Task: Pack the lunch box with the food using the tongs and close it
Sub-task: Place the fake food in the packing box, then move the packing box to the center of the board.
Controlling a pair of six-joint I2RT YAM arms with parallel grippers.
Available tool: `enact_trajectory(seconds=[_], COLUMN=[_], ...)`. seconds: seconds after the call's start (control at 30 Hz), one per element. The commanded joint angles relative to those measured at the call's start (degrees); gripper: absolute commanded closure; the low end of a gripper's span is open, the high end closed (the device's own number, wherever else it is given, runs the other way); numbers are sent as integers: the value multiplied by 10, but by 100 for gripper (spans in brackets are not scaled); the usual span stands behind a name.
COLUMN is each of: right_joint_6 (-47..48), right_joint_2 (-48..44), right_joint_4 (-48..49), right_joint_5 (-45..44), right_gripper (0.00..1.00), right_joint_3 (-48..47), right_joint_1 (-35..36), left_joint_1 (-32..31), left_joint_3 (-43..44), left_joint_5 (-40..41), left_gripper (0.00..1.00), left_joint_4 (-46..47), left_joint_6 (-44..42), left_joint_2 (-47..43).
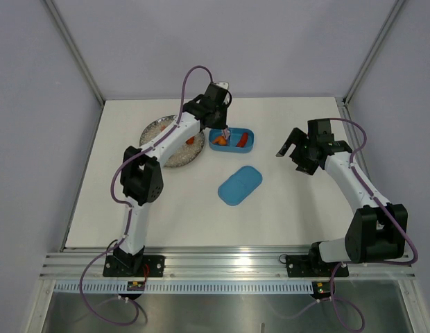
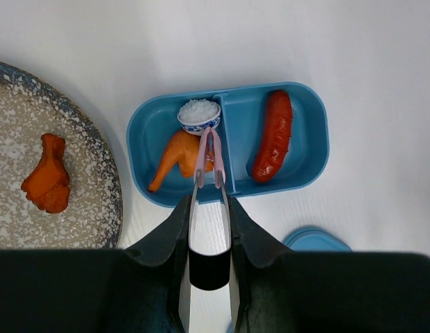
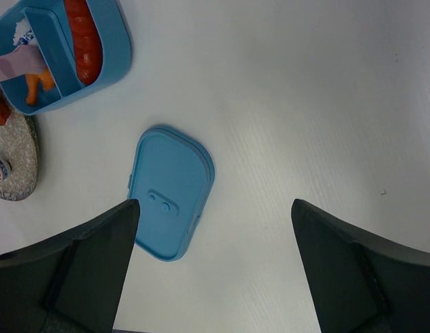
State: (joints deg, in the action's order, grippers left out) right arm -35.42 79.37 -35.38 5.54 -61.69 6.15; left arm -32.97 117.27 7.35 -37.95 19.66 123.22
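The tongs [image 2: 209, 149] are pinched in the left claw [image 2: 209, 205], tips at the rice bowl [image 2: 199, 113] inside the lunch box [image 2: 324, 139], while the right claw [image 3: 215, 205] is held spread to the box's right.

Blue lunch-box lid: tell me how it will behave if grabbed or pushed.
The lunch-box lid looks like thin moulded plastic, so it is probably light and stiff, not floppy. It lies flat on the smooth white table, so a push would likely slide it, not tip it. Its low edge may be hard to pinch.
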Motion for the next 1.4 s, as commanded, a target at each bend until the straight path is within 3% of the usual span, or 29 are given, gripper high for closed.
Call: enact_trajectory(seconds=[0.0,0.23,0.57,0.97,1.37], right_joint_6=[2,2,2,2,-2], right_joint_2=[1,3,9,18,18], right_joint_4=[8,8,10,14,18], right_joint_5=[1,3,3,6,8], right_gripper=[1,1,1,1,2], right_joint_3=[-7,-10,-14,-11,-8], right_joint_1=[1,1,1,1,1], left_joint_1=[-1,-1,-1,17,17], left_joint_3=[12,-42,-28,18,-36], left_joint_5=[10,2,27,24,5], left_gripper=[100,100,100,100,100], left_joint_4=[35,52,68,71,71], left_joint_6=[-8,-3,-21,-16,-20], left_joint_2=[4,-33,-85,-11,-25])
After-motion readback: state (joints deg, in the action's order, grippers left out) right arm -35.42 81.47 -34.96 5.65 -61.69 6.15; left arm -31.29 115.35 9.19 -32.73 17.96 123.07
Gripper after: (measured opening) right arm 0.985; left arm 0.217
